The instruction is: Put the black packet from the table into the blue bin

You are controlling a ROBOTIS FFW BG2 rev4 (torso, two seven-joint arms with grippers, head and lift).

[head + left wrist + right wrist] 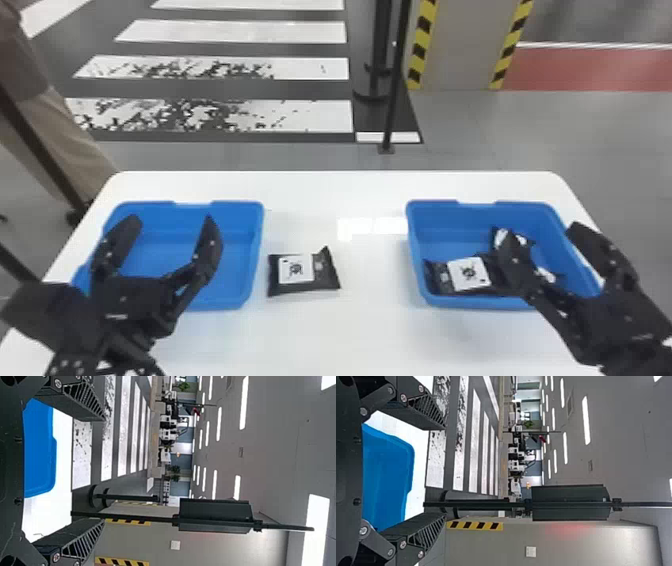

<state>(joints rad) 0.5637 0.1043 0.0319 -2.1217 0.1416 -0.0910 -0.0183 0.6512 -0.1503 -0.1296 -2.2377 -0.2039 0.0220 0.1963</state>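
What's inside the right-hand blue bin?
Black packets with white labels, the clearest near left in the bin. The right gripper covers part of the contents, so no exact count.

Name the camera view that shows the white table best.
The head view: most of the white table shows there, with the left blue bin, the right blue bin and the lone black packet. Each wrist view shows a strip of it beside one bin.

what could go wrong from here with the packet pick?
Wrong bin possible: there's a left bin and a right bin; task doesn't say which.
Rim bump: the black packet lies close beside the left bin, possibly crowding the left gripper.
Poor grip: it lies flat; fingers might slide off.
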